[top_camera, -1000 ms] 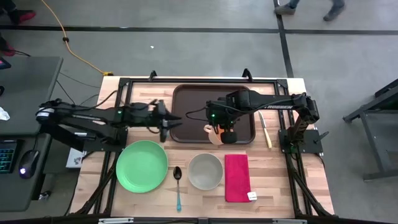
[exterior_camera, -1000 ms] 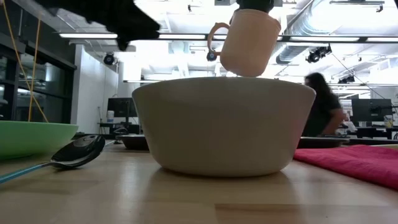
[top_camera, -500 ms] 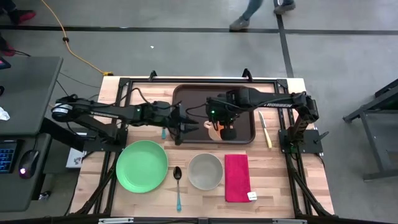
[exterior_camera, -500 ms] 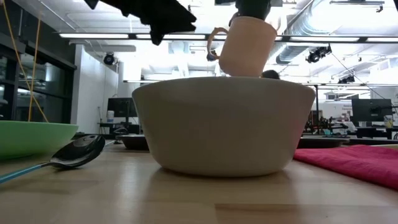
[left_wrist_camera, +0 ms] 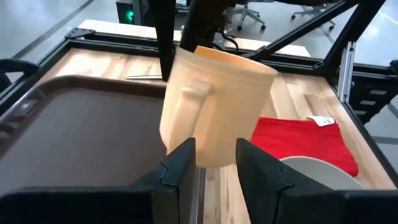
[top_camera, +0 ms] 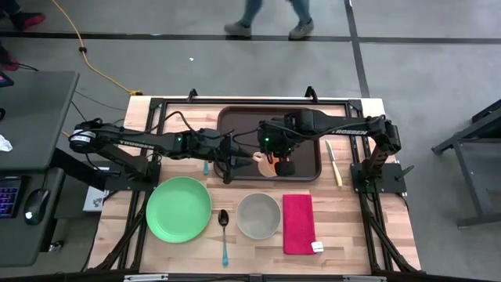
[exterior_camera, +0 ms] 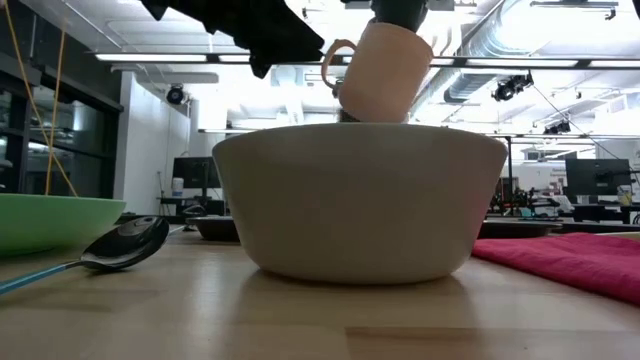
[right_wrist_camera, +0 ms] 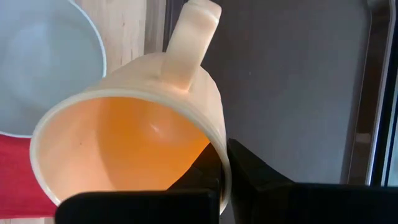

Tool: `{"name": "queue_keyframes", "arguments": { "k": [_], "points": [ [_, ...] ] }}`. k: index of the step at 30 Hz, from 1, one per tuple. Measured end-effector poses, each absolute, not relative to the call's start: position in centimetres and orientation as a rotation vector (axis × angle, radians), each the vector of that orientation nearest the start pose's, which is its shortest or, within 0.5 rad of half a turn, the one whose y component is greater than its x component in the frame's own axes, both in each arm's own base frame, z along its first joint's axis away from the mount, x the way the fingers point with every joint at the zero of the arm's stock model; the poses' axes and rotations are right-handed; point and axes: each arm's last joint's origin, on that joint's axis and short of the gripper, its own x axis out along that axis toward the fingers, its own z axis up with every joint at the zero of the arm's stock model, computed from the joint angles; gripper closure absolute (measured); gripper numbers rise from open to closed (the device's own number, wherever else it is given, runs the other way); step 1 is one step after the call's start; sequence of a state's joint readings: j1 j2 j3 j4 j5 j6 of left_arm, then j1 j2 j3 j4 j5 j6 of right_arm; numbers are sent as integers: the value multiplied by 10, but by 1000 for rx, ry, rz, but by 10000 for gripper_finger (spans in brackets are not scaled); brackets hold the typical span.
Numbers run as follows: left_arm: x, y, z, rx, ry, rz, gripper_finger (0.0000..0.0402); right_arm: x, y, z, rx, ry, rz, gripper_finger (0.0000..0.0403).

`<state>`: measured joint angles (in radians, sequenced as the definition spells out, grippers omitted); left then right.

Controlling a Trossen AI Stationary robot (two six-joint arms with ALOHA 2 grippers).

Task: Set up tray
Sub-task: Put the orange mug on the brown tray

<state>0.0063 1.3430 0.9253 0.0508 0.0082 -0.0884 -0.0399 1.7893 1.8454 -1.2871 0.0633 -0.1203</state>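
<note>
A peach mug (top_camera: 267, 164) hangs tilted in the air over the near rim of the dark brown tray (top_camera: 250, 129), its handle (exterior_camera: 334, 62) turned toward the left arm. My right gripper (top_camera: 283, 166) is shut on the mug. My left gripper (top_camera: 235, 162) is open and reaches in from the table's left. In the left wrist view its fingertips (left_wrist_camera: 214, 155) stand just short of the mug (left_wrist_camera: 214, 106), below the handle (left_wrist_camera: 191, 107), and I see no touch. The tray lies flat on the far middle of the table. My right gripper (right_wrist_camera: 224, 171) pinches the mug's wall at the rim (right_wrist_camera: 219, 163), one finger inside the cup and one outside, on the side away from the handle. The fingers come from above. The mug is lifted clear and tilted, its mouth turned up toward the gripper (exterior_camera: 400, 8).
On the near part of the table lie a green plate (top_camera: 178, 209), a blue-handled spoon (top_camera: 224, 231), a grey bowl (top_camera: 258, 215) and a red napkin (top_camera: 298, 223). A knife (top_camera: 333, 160) lies right of the tray. A person walks on the floor beyond the table.
My left gripper has moved toward the table's right, from beside the tray's left edge up close to the mug's handle side. My right gripper has carried the mug a little toward the tray and tipped it further.
</note>
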Motion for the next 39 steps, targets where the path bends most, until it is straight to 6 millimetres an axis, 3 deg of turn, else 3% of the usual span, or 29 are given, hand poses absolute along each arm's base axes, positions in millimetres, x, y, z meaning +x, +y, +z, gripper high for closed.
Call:
{"name": "queue_keyframes", "arguments": {
  "k": [18,39],
  "points": [
    [298,5,279,-14,393,100,257,350,-9,344,-94,1229,30,403],
    [300,3,275,-57,405,42,257,352,-9,344,-141,1220,25,403]
  ]
}}
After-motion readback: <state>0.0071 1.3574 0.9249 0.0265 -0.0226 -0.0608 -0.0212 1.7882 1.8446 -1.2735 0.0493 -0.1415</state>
